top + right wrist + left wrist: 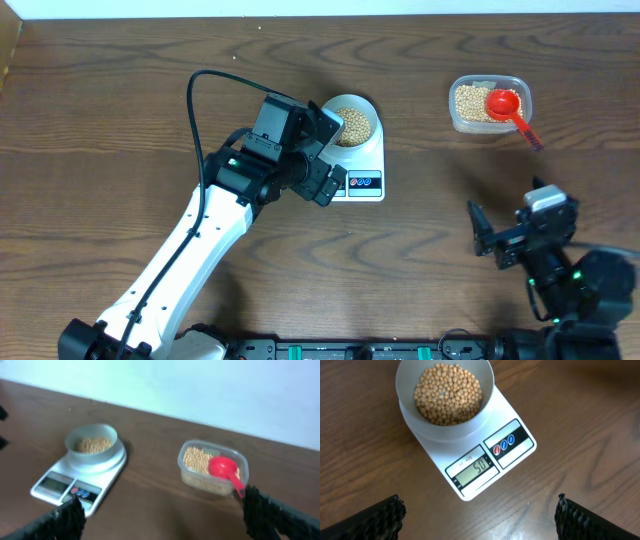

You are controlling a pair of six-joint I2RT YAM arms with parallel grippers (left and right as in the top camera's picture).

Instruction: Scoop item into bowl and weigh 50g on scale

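Nearest the robot's base, on the right, the right gripper (490, 238) hangs high over the dark brown wood-grain table (120, 110), its black fingers spread wide and holding nothing

Further in and to the left, the left gripper (328, 155) hovers above the front of the flat white rectangular kitchen scale (497, 422). It is likewise released and empty, and clear of both scale and bowl

The scale's small grey display (472, 469) reads 50, with round red and blue buttons (504, 445) just beside it

On the scale's back half sits the small round pale bluish-white bowl (445, 434), upright and partly filled with small round tan-yellow beans (447, 395)

Farthest off, at the back right and well apart from the scale, a clear rounded-rectangular plastic tub (452, 105) holds more of the same beans. A red plastic scoop (503, 102) rests in the tub, cup on the beans and handle reaching out over the near right rim
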